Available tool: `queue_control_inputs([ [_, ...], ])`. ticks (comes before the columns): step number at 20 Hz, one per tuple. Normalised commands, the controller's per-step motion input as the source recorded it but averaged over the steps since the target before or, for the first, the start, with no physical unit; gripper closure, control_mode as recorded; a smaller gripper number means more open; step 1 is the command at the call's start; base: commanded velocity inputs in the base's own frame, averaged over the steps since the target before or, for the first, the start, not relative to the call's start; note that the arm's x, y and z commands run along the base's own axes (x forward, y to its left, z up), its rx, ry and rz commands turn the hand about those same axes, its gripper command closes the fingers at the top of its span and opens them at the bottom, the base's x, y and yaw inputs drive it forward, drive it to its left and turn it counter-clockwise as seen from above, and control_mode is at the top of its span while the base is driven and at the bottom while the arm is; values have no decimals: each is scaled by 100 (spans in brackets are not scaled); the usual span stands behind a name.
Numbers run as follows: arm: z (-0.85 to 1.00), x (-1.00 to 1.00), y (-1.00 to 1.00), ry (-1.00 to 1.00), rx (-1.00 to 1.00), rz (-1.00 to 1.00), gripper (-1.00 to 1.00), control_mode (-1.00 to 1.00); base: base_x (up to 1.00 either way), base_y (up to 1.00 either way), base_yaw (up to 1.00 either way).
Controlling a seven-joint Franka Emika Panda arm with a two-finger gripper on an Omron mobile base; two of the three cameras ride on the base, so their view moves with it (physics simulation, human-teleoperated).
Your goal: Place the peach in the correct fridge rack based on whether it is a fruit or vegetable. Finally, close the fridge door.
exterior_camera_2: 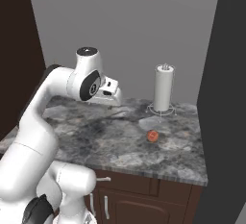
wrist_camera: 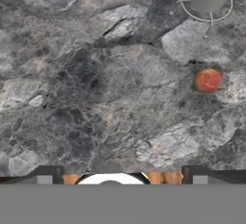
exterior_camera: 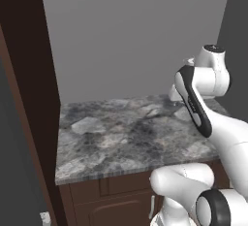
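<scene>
On counter (exterior_camera_2: pixel 120 146) – peach (exterior_camera_2: pixel 153 136), paper-towel holder (exterior_camera_2: pixel 162 93)

Paper-towel holder (exterior_camera_2: pixel 163 91) on marble counter (exterior_camera_2: pixel 115 141)

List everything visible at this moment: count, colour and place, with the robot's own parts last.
peach: one, orange-red, lying on the counter in front of the paper towel holder, apart from it.
paper towel holder: one, white roll upright on a wire base, at the back right of the counter.
counter: one, mottled grey stone, over dark brown cabinets.
wall: grey, behind the counter.
tall panel: dark brown, at the counter's left end.
arm: one, white with dark joints, raised over the counter.
gripper: one, above the counter, left of the peach, holding nothing; jaw state unclear.
</scene>
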Motion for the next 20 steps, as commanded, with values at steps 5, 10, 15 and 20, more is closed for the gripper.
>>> queue_control_inputs([
  [5, -51, 0, -78, 1, -1, -9, -100, -100, 0, 0, 0],
  [10, -47, 0, -69, 2, -1, -5, -100, -100, 0, 0, 0],
  [15, -57, 6, -73, 0, 3, -6, -100, -100, 0, 0, 0],
  [20, -33, 21, -77, 0, 14, -2, -100, -100, 0, 0, 0],
])
